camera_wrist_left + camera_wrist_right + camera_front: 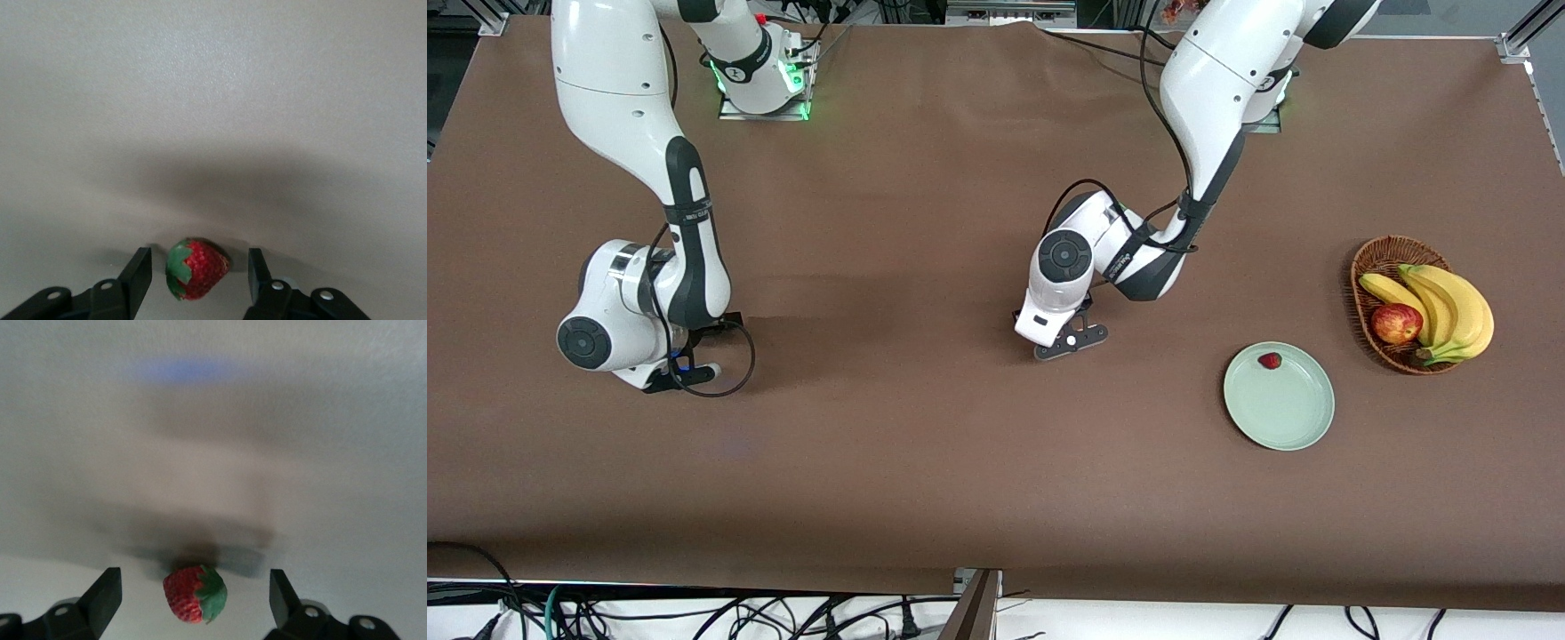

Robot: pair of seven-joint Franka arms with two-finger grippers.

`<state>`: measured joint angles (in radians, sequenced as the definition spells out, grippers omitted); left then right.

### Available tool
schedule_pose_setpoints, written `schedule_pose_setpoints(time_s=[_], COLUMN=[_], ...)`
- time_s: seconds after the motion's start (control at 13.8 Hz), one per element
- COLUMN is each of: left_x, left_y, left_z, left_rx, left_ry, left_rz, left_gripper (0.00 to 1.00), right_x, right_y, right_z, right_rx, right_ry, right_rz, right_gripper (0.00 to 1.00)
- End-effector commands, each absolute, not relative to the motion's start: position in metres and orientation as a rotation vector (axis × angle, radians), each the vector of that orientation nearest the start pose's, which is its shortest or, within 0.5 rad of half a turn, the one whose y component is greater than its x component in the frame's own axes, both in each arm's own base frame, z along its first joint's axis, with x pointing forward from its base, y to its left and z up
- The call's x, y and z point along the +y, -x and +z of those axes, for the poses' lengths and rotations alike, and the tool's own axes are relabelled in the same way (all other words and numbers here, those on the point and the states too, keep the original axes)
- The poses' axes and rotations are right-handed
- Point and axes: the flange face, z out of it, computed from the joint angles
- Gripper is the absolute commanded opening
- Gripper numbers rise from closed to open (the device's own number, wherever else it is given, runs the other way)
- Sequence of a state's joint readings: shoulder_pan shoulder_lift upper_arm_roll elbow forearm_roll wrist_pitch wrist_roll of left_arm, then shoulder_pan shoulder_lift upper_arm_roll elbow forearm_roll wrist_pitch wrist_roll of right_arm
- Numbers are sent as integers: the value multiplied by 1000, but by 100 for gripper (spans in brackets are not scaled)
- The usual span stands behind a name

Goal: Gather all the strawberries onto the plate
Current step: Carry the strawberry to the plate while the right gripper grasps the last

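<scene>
Brown cloth is covering the long bench (925, 462), with cables trailing along the lower edge of the front view and the two arm bases sitting at the top.

Just right of centre in the front view, the left claw (1069, 340) is sitting low over the bench. In the left wrist view its black fingers (137, 275) are standing apart, and a small red strawberry with a green leafy cap (195, 269) is lying on the cloth between them; neither finger is touching the berry.

At the left side of the front view, the right claw (685, 373) is also hanging low over the bench. In the right wrist view its fingers (103, 595) are spread wider still, with a second small red strawberry (194, 594) lying between them, clear of both.

Lower right of centre in the front view, a round, shallow, pale mint-green plate (1285, 418) is resting on the bench, and a third tiny strawberry (1270, 360) is lying inside it near the rim at the upper edge. To the upper right of the plate, near it, a brown wicker basket (1378, 258) is holding yellow bananas (1449, 307) and a red-yellow apple (1396, 323).

Pale lettering is showing on both arms' wrist bands, but I cannot read it.
</scene>
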<state>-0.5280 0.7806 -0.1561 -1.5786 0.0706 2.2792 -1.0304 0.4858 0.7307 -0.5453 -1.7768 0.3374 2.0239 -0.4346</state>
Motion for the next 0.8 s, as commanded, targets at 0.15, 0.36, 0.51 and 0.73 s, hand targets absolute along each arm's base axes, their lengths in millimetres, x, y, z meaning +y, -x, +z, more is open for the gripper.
schedule_pose_setpoints(time_s=[0.15, 0.36, 0.51, 0.73], left_x=[-424, -418, -408, -351], left_y=[-545, -552, -565, -593], left_z=[177, 185, 218, 270], left_rx=[-536, -523, -554, -463], left_ry=[3069, 3068, 3073, 3035], left_rz=[126, 103, 65, 118], left_gripper=[10, 1, 1, 1], right_x=[-5, -4, -3, 15], right_y=[-602, -600, -601, -613], right_z=[166, 166, 167, 185], right_rx=[-347, -338, -329, -323], right_ry=[3060, 3045, 3046, 3014], right_rz=[604, 629, 626, 605], right_gripper=[71, 37, 23, 12])
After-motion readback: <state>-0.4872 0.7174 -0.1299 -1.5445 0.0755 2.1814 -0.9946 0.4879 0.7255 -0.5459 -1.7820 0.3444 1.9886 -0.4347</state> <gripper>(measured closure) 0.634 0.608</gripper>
